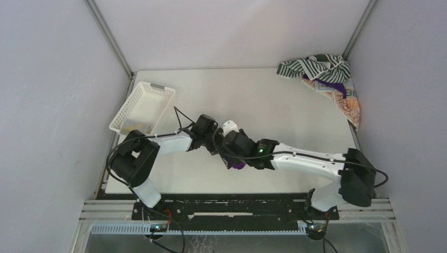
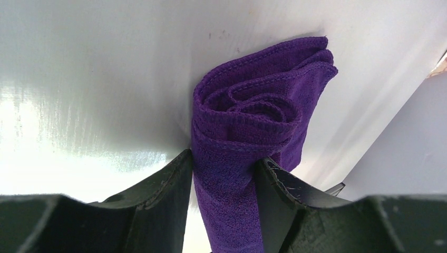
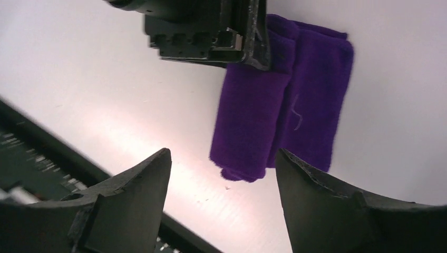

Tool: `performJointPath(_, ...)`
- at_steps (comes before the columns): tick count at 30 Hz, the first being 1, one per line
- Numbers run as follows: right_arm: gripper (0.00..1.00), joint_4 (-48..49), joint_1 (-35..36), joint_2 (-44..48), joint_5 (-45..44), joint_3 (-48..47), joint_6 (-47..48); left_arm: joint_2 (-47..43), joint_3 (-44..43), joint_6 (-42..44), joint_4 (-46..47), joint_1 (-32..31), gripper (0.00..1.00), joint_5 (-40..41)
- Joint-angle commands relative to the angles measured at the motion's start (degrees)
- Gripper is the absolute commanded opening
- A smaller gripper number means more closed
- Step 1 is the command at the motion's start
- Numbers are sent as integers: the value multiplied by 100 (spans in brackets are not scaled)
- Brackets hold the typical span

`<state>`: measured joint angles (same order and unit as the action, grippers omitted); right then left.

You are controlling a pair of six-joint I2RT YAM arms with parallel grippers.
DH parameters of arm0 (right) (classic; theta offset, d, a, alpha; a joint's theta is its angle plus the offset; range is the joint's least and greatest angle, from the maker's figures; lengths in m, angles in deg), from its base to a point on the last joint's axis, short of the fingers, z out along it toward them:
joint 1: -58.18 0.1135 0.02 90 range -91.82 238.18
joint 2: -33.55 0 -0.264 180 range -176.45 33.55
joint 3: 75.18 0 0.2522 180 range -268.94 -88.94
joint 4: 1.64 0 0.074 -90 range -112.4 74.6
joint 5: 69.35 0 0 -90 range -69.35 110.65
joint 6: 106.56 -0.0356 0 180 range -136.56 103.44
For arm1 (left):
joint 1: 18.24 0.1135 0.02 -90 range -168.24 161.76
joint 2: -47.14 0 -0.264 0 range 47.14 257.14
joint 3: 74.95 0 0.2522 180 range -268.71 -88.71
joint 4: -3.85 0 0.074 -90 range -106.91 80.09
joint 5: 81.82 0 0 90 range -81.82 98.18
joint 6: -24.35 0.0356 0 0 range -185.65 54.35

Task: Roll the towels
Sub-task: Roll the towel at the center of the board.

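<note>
White table [image 1: 274, 95]: left gripper [image 2: 224, 161] clamps the spiral-rolled purple towel [image 2: 253, 105]; right gripper [image 3: 224, 154] has jaws apart.

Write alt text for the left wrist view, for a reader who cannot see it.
The left pincer is shut on a rolled purple towel, whose spiral end faces the camera. The towel lies on a white table.

We see two matching arms: the left arm [image 1: 171, 142] and the right arm [image 1: 311, 158] each have white tubular links between bulky black joint housings, with thin black cables [image 1: 178, 117] looping alongside. A green light [image 1: 260, 151] glows on the right arm. The left gripper [image 2: 224, 163] and the right gripper [image 3: 222, 158] have matte black, wedge-shaped fingers [image 2: 158, 195] with scuffed edges.
</note>
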<state>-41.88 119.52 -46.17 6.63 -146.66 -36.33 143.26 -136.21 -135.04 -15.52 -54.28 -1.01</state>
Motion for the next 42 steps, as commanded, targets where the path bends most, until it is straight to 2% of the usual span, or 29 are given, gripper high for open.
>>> performJointPath(1,72,-584,486,-686,-1839,-514,132,154,-26,280,-810,-53,50,232)
performJointPath(8,75,-552,1116,-1578,-2759,-769,225,166,-51,289,-810,-53,51,210)
performJointPath(22,70,-866,1311,-2922,-3254,-882,19,294,-47,197,-687,-53,51,65)
performJointPath(26,56,-863,1238,-3024,-3040,-876,-6,271,-68,195,-685,-53,53,44)
performJointPath(27,47,-841,1213,-3008,-2981,-855,-7,255,-74,193,-688,-53,54,45)
performJointPath(28,38,-803,1187,-2979,-2904,-818,17,227,-74,179,-688,-49,55,44)
performJointPath(29,34,-765,1156,-2938,-2824,-780,48,200,-69,164,-689,-45,56,48)
performJointPath(35,21,-298,846,-2428,-2096,-304,207,-305,-39,114,-687,157,65,76)
performJointPath(39,15,420,252,-1843,-579,277,330,-1024,96,42,-687,418,73,308)
performJointPath(42,14,1018,-432,-1479,980,701,381,-1524,221,19,-687,631,76,450)
